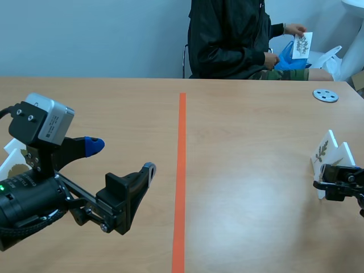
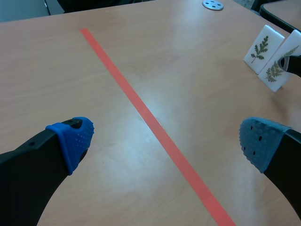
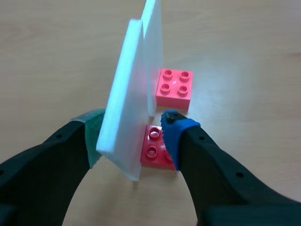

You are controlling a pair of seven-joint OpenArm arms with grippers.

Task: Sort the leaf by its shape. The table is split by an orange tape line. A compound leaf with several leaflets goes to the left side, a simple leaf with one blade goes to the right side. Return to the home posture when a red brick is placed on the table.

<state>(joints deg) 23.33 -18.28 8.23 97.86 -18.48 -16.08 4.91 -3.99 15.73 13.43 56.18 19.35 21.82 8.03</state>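
Observation:
Two white leaf cards stand side by side at the table's far right, each in a red brick base. Both show fern-like compound leaves in the left wrist view. My right gripper (image 1: 335,185) (image 3: 131,132) is low at the nearer card (image 1: 344,154) (image 2: 278,70) (image 3: 124,94). It is shut on that card and its red base (image 3: 154,146), with the green pad on the card's face and the blue pad on the brick. The other card (image 1: 323,151) (image 2: 261,49) stands just ahead on its own red brick (image 3: 174,88). My left gripper (image 1: 120,157) (image 2: 164,139) hangs open and empty above the left half.
The orange tape line (image 1: 181,182) (image 2: 141,113) splits the table down the middle. A round metal disc (image 1: 325,95) (image 2: 212,4) lies at the far right. Across the table a person sits, holding another leaf card (image 1: 302,45) and a blue bag (image 1: 289,60).

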